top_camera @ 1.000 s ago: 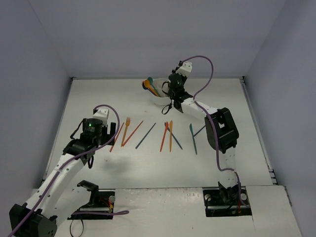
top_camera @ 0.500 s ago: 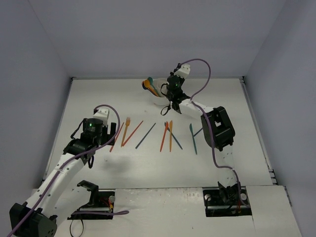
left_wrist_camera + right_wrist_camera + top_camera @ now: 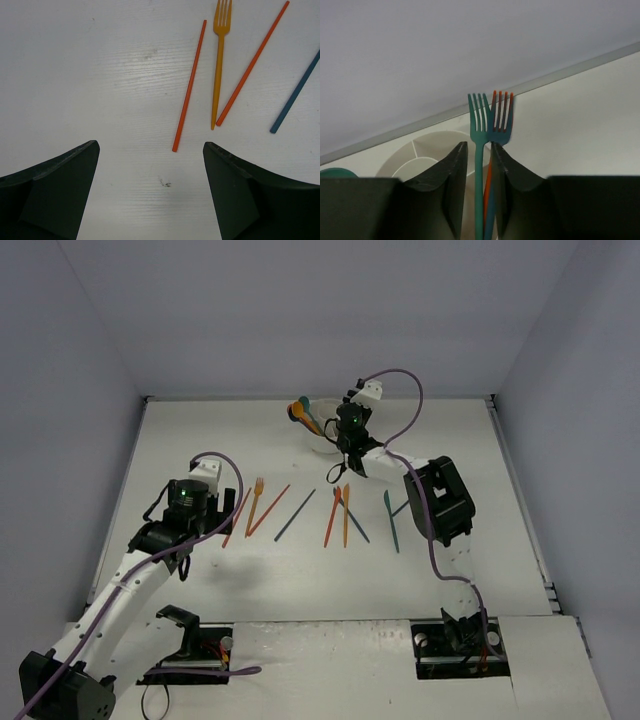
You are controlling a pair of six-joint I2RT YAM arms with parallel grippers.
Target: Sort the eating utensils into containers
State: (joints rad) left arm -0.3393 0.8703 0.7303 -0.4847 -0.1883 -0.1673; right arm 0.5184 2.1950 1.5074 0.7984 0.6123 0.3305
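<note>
Fingers of the left gripper are standing spread wide over the white tabletop, holding nothing. Toward 12 o'clock of them a thin red-orange plastic utensil is lying almost lengthwise. An orange plastic fork is just to its right, tines pointing away. A second red-orange utensil and a dark blue plastic utensil are slanting toward 1 o'clock.

At the far side, the right gripper is opening around a teal plastic fork, its long axis running straight up between the jaws, tines at 12. The round white divided cup is sitting toward 8 o'clock of those tines, partly behind one finger. I'd judge this arm the nearer one, already at the cup and letting the fork go there.
</note>
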